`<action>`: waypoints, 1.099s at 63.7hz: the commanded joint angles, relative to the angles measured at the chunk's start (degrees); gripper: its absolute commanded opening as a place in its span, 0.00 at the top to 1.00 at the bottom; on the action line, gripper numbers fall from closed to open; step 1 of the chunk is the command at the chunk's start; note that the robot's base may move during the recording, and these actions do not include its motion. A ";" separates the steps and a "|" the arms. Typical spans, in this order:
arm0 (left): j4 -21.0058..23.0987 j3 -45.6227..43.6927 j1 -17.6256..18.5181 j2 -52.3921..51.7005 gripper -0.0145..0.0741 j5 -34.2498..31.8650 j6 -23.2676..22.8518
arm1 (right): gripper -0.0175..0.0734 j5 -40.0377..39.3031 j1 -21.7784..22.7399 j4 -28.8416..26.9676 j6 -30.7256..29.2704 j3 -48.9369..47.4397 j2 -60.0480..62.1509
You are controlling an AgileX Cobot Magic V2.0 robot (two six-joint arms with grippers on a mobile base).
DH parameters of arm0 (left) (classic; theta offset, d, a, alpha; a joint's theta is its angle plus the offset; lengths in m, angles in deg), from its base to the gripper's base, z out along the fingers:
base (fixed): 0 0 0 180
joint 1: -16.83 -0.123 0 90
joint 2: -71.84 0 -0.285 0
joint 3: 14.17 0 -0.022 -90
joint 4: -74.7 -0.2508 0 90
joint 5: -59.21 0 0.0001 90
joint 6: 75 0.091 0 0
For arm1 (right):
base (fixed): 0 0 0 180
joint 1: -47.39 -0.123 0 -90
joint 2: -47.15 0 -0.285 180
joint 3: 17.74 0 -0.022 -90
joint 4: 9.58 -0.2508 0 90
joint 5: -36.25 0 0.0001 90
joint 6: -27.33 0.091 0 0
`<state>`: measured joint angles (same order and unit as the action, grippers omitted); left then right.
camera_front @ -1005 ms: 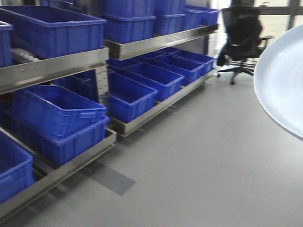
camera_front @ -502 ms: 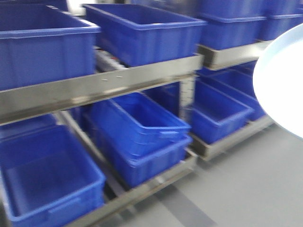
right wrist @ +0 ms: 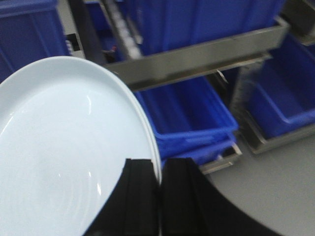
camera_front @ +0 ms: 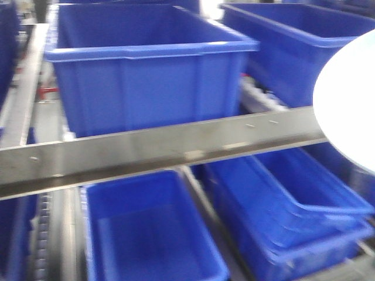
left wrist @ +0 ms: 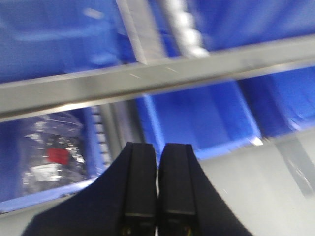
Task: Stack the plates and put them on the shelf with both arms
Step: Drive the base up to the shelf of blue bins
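Two grippers are in view, one in each wrist picture. On the left gripper [left wrist: 158,147] we find the two black fingers [left wrist: 142,187] pressed flat against each other, with no gap and nothing between them. On the right gripper [right wrist: 160,164] the fingers [right wrist: 140,196] are drawn in to a thin slit and pinch the rim of a pale blue-white plate [right wrist: 64,147]. The rim shows a faint second line at the pinch, and we cannot tell whether one plate or two lie there. The plate spreads away from the fingers to the left of that picture, glossy face up, held in the air in front of the shelving. In the front view it fills the right edge of the picture and overlaps the steel shelf rail [camera_front: 158,146] behind it. Above that rail stand a large blue bin [camera_front: 146,82] and a second blue bin [camera_front: 299,41] beside it. Below the rail we note an open bin [camera_front: 146,234] and, to its right, nested bins [camera_front: 293,205] set one inside another. Beyond the left gripper lie the same kind of rail, a strip of rollers [left wrist: 184,24], a clear plastic bag with a red label [left wrist: 54,152] and grey floor [left wrist: 256,187]. All three pictures are blurred.
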<state>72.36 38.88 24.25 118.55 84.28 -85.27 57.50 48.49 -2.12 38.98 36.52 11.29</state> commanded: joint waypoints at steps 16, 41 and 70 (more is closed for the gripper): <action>0.03 -1.58 0.44 0.03 0.73 -3.93 -0.37 | 0.75 -5.65 0.29 0.56 -0.02 -1.75 -0.11; 0.03 -1.58 0.44 0.03 0.73 -3.93 -0.37 | 0.75 -5.64 0.29 0.56 -0.02 -1.75 -0.32; 0.03 -1.58 0.44 0.03 0.73 -3.93 -0.37 | 0.75 -5.64 0.11 0.56 -0.02 -1.75 -0.30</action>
<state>72.36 38.88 24.25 118.55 84.28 -85.27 57.50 48.49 -2.12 38.98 36.52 11.29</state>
